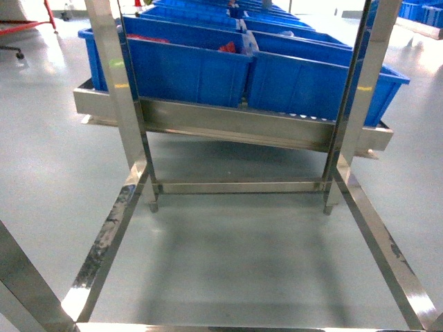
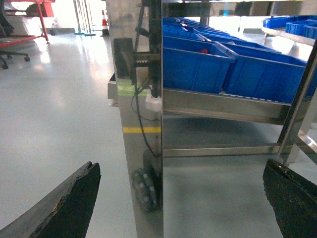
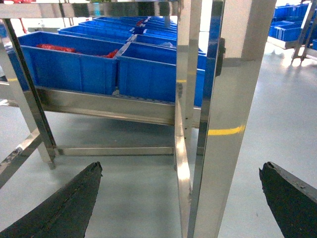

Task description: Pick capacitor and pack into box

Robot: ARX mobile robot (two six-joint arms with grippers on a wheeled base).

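Grey polished floor (image 1: 228,256) spreads under a stainless steel rack frame (image 1: 128,200), whose low rails box in a bare patch of floor in the head view. Beyond the frame, blue bins (image 1: 187,66) sit in rows on a sloped steel shelf (image 1: 235,124); some small red things show inside a few of them, too small to identify. At far left in the head view, part of a red frame (image 1: 28,24) stands near the wall.

From the left wrist camera, the left gripper (image 2: 181,203) has its two dark fingers (image 2: 64,208) spread wide at the bottom corners, with nothing between them but floor and a mirror-bright steel post (image 2: 141,124). A black cable (image 2: 141,129) runs down that post.

From the right wrist camera, the right gripper (image 3: 181,203) is likewise spread apart and grasps nothing; another steel upright (image 3: 223,124) rises between its fingers (image 3: 64,208), well ahead of them.

No view shows the pale pink box, and no capacitor can be made out, so neither lies anywhere near the fingers. Neither gripper appears in the head view.
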